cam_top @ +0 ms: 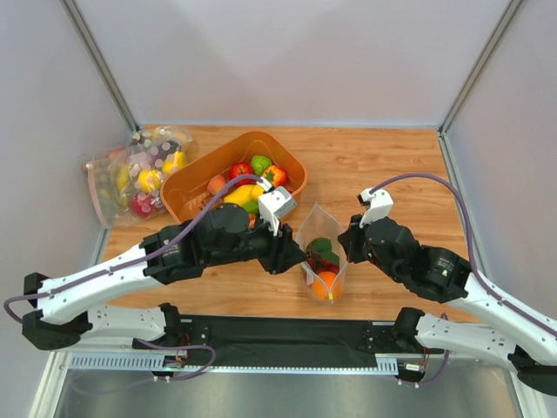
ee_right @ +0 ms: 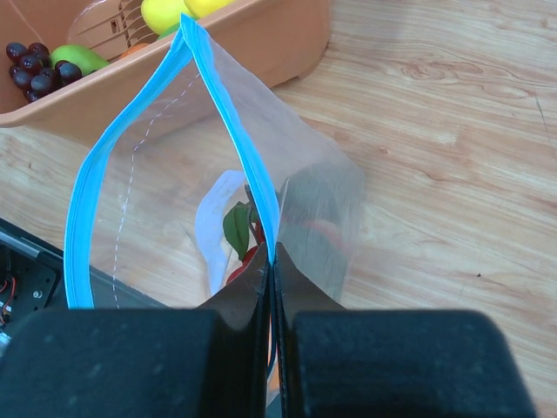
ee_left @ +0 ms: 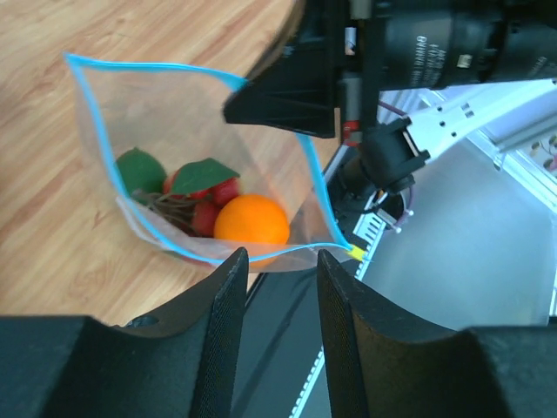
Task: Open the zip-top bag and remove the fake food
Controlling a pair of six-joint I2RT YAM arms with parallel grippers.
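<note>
Right tool [ee_right: 271,272] clamped on the blue rim of the zip-top bag [ee_right: 157,183]; left tool [ee_left: 277,261] parted, just beside it. Arms reach in from 8 and 4 o'clock; fake food [ee_left: 251,222] inside, on the bench [cam_top: 392,165].

Mouth of the zip-top bag [ee_left: 174,113] is open. You get a clear drop-in gap between the blue lips, widest mid-span and pinched at both ends. Right pincer [ee_right: 271,266] is clamped on the far lip, so that side is blocked. Left pincer [ee_left: 280,266], jaws parted, crowds the near lip. Orange bin [cam_top: 184,193] stands behind and to the left of the bag and blocks that approach. Bare table [cam_top: 392,165] right of the bin is free. The pile of bags [cam_top: 130,174] at far left is well apart.
</note>
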